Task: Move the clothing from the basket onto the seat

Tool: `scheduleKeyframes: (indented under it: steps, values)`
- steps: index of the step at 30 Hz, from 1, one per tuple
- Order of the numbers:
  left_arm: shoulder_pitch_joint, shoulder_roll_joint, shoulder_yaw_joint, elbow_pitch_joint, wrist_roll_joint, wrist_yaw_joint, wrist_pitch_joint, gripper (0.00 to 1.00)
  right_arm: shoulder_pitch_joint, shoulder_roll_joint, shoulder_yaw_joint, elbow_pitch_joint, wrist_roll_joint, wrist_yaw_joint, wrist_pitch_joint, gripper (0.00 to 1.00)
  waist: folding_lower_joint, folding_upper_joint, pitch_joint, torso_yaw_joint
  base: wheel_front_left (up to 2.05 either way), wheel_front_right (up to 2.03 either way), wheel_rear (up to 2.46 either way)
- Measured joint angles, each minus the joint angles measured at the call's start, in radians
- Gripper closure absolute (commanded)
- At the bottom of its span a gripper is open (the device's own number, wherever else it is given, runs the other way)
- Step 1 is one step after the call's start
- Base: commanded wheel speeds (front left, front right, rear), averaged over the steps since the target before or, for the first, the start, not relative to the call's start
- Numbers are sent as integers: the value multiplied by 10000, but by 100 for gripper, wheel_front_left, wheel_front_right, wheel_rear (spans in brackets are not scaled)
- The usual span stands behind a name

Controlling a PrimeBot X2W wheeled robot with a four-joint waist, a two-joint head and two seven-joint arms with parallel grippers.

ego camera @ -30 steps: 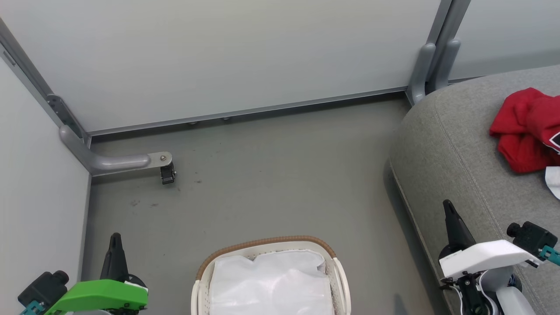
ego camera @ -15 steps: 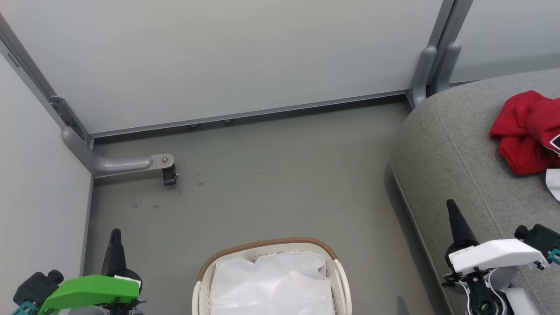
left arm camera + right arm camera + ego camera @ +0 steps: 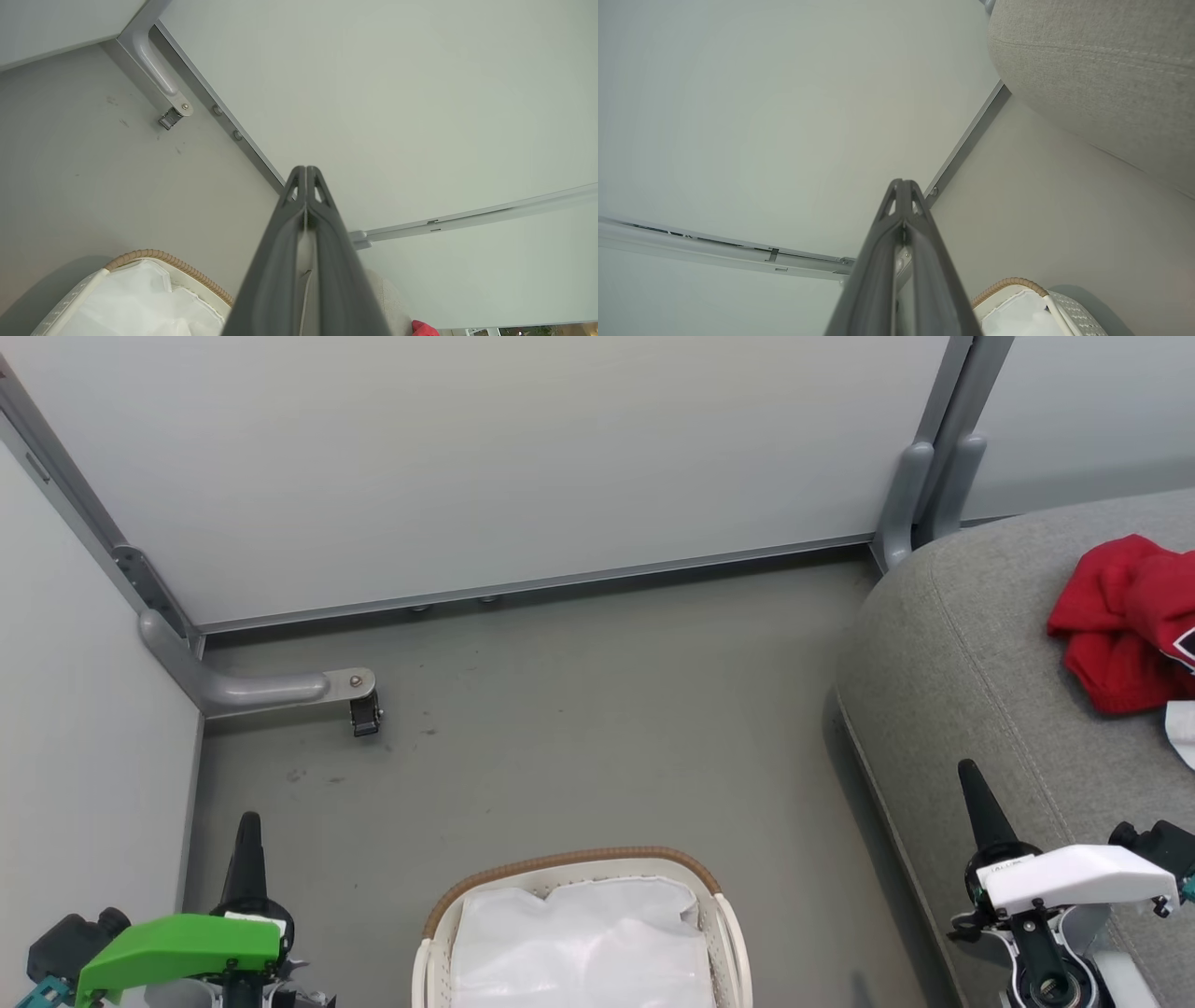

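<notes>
Left claw: the left gripper point(image 3: 247, 829) stands at the lower left of the head view, fingers pressed together with nothing between them. Its wrist view shows the two dark fingers point(image 3: 285, 242) meeting at the tip.
Right claw: the right gripper point(image 3: 971, 782) is likewise closed and empty, raised over the near edge of the seat point(image 3: 962, 691).
Just changed: very little. The whole head view has slid a touch, so the camera moved, not the things. Within it both claws have drifted slightly outward toward the picture's sides, staying closed throughout.
Meaning for the task: this looks like a pull-back to rest rather than a new reach, and I judge the job done or nearly so.
Clothing, place: the clothing point(image 3: 1120, 625) lies on the seat cushion, well apart from both claws and cut by the right edge of the head view.
Clothing, heading and long axis: it is a crumpled red heap pointing no clear way. The visible part runs longer away from the robot than across, and a black, white-edged mark shows at the picture's edge.
Basket: the basket point(image 3: 569, 859) sits on the floor between the claws and shows a white sheet point(image 3: 579, 943) but no red. What lies under the sheet cannot be told.
</notes>
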Motion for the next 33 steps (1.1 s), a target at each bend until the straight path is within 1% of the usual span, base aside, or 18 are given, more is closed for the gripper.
scheduleKeyframes:
  steps: [15, 33]
  values:
    - [-153, 8, 44, -50, -1411, -35, 368, 100, 0, 0, -157, -82, 1388, 0, 372, 100, 0, 0, -94, 45, 0, 0, 0]
    - [-283, 19, 102, -109, -2849, -81, 742, 100, 0, -2, -311, -171, 2828, -4, 738, 100, 0, 0, -207, 99, 0, 0, 0]
